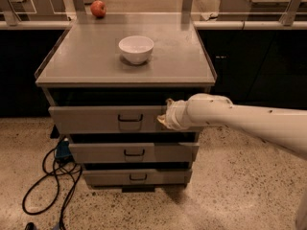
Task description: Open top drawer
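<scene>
My gripper point(163, 120): at top drawer point(91, 119) front, grip state unclear. Cabinet top point(91, 68): bowl point(136, 48), apple point(98, 8) behind. Speckled floor point(240, 186): cable point(37, 188).

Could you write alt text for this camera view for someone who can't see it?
A white robot arm reaches in from the right, its hand at the front of a grey cabinet's top drawer, beside the dark handle. A white bowl sits on the cabinet top, a red apple behind it, and black cables on the floor.
</scene>
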`<state>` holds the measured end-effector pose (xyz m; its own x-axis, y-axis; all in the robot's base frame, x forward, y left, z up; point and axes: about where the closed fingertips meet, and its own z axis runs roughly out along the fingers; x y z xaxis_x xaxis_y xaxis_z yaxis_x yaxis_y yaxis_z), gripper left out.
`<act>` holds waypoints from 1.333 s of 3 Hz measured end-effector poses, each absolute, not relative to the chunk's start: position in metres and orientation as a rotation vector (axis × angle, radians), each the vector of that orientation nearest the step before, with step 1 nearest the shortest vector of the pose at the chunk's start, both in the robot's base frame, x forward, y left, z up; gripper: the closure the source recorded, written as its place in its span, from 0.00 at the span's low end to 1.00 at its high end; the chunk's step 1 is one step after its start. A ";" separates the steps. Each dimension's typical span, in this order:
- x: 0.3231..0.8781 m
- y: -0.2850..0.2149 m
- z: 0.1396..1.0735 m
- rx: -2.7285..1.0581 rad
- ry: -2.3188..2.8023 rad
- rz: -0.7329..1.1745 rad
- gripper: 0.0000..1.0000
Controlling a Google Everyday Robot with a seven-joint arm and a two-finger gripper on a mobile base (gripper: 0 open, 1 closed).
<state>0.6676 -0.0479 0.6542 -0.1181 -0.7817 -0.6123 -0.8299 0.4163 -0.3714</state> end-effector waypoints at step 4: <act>0.666 -0.051 0.672 -1.364 1.894 0.069 1.00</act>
